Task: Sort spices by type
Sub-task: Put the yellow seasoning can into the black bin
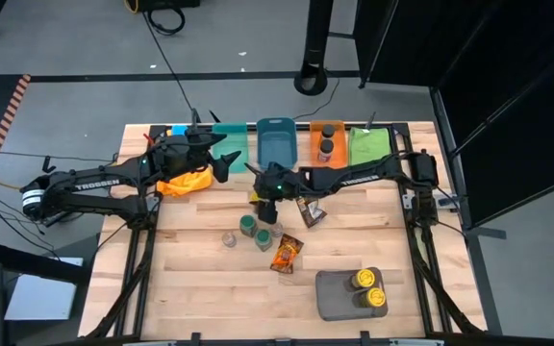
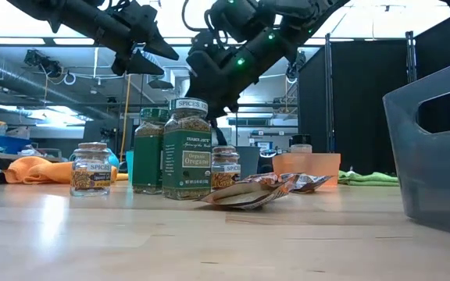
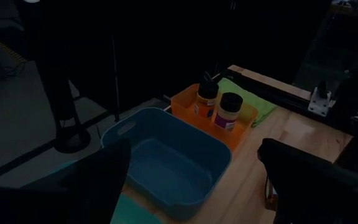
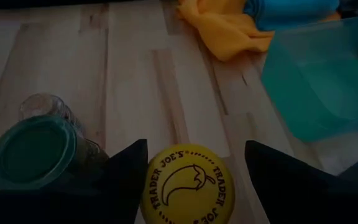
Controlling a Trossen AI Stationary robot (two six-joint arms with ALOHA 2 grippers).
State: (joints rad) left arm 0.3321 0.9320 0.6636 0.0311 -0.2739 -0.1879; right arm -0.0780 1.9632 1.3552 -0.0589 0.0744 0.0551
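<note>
1. Nearest the lens: yellow-lidded round spice jar [image 4: 188, 186], lid printed with a chilli and "Trader Joe's", sitting low between the two dark fingers of the right claw [image 4: 195, 147].
2. Right claw spread around that jar, a gap showing on one side of the lid; placed over the middle of the pale wooden desk [image 1: 200, 288].
3. Just beside it: green-lidded round glass jar [image 4: 33, 152], and behind that a clear jar with a grey lid [image 4: 42, 107].
4. Seen from above, a loose cluster of small jars in front of the right claw, with a flat orange foil packet [image 1: 287, 253] lying just beyond them and a brown foil packet [image 1: 311, 212] near the right arm.
5. Flat grey rectangular tray [image 1: 333, 296] at the near edge of the desk, well apart from the cluster, carrying two yellow-lidded jars [image 1: 365, 279] side by side.
6. Left claw [image 3: 194, 146] spread wide, pinching nothing, hanging above the back of the desk near the teal plastic bin [image 1: 229, 144].
7. Along the back edge: blue plastic bin [image 3: 166, 162], then an orange plastic bin [image 3: 182, 102] holding two dark-lidded jars [image 3: 230, 111] upright.
8. Crumpled yellow cloth [image 1: 186, 181] on the desk under the left arm.
</note>
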